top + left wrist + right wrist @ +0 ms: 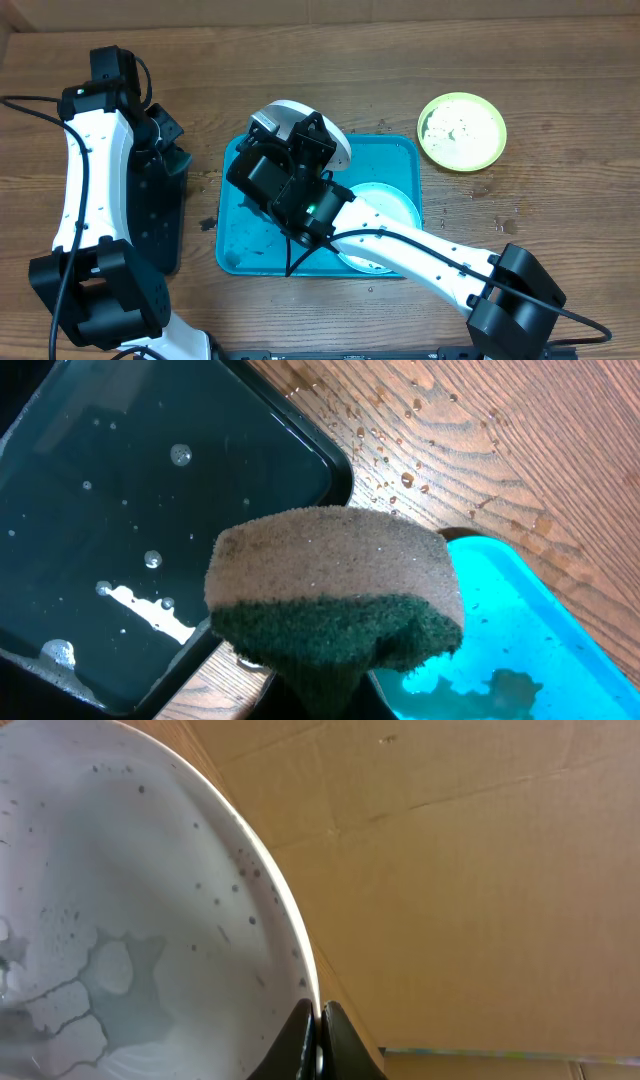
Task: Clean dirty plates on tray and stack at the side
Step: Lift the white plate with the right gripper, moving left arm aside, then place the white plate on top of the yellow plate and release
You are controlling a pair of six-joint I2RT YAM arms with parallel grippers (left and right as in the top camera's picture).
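While the right claw (pixel 318 1020) holds the white plate (pixel 130 900) by its rim, tipped up over the far edge of the blue tray (pixel 232 240), the left claw (pixel 166 142) squeezes a sponge (pixel 335 585) near its left side.

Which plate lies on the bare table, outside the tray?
The yellow-green rimmed plate, alone on the wood. The white plate is gripped partly over the tray; the light-blue plate lies in it.
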